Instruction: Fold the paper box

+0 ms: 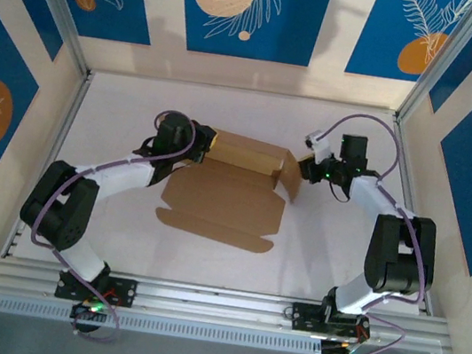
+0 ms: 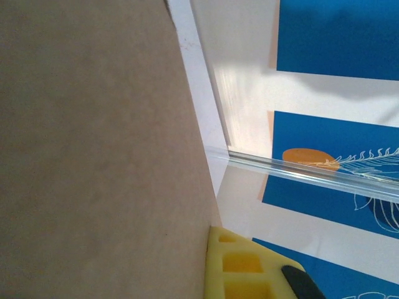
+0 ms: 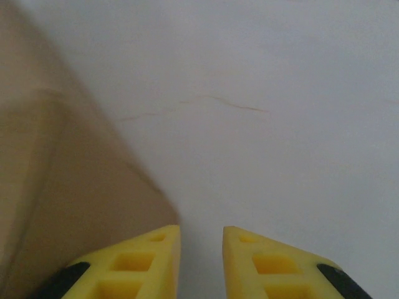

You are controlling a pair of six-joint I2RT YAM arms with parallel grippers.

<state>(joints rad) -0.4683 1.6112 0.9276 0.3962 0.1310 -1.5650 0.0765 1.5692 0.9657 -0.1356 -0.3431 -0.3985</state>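
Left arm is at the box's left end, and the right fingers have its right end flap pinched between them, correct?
No. The right wrist view shows the right gripper with fingers apart, bare table between them; the paper box flap lies beside one finger, not pinched. The left gripper is at the left end.

Brown paper box [image 1: 234,186], yellow right tool fingers [image 3: 143,261], blue leaf-print panels [image 1: 245,8], white table [image 1: 314,252].
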